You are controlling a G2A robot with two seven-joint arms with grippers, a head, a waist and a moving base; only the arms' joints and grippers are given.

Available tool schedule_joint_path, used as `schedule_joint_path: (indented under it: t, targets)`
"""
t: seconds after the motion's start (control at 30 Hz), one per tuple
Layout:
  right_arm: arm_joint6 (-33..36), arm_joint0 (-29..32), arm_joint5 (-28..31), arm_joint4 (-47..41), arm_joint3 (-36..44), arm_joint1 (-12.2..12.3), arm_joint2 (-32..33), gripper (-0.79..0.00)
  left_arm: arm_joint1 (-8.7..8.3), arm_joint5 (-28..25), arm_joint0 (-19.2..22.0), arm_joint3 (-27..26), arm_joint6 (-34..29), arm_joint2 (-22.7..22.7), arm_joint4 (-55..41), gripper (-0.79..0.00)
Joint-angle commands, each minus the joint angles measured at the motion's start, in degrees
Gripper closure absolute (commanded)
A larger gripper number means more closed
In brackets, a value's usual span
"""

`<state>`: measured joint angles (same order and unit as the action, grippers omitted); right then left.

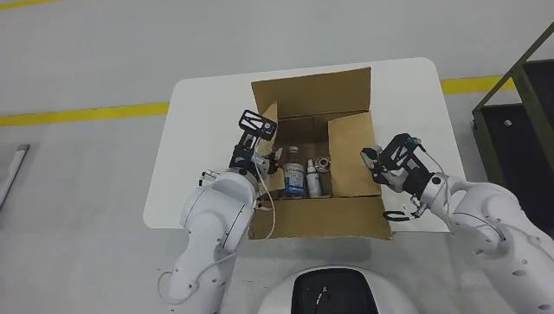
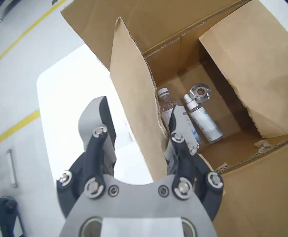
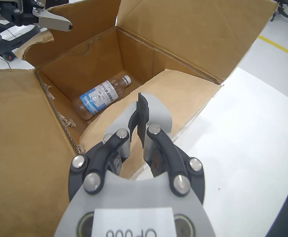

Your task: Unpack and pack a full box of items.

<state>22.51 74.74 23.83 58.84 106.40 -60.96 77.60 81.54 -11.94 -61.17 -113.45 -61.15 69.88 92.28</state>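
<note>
Two grippers at the box: left gripper [image 2: 140, 104] spread wide, straddling the torn left flap [image 2: 131, 75], one finger outside and one inside, not closed on it. Right gripper [image 3: 141, 107] pressed together over the right flap [image 3: 183, 85], nothing visible between the pads. Box [image 1: 312, 98] sits mid-table [image 1: 199, 141], flaps up, three items on its floor: clear bottle [image 3: 98, 96] lying down, white spray bottle [image 2: 203, 122] beside it, metal flange [image 2: 199, 92] just past the spray nozzle. Likely handling: clear bottle looks empty, so light, thin-walled and slick; take it across the labelled mid-body. Spray bottle light and stiffer; grab the body, not the nozzle. Flange heavy, hard, flat; pinch across its rim. Left wrist view shows spray bottle and flange; in the right wrist view the right flap hides both, but the clear bottle's full length shows.
</note>
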Motion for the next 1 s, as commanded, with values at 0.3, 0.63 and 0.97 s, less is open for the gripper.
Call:
schedule_joint_path:
  t: [0.3,0.63,0.97]
  targets:
    - [0.4,-1.1,-0.3,0.5,-2.2,-0.2,-1.3,0.000,-0.46,-2.6,0.7,-1.4,-0.5,-1.7,13.0,-0.785]
    - [0.8,-1.7,-0.3,0.6,-2.8,-0.3,-1.8,0.000,-1.07,-3.8,0.9,0.2,-0.4,3.3,18.6,-0.785]
    - [1.1,-1.5,-0.2,0.6,-2.7,-0.3,-1.7,0.000,-1.42,-4.8,0.3,5.1,0.8,5.1,23.8,-0.785]
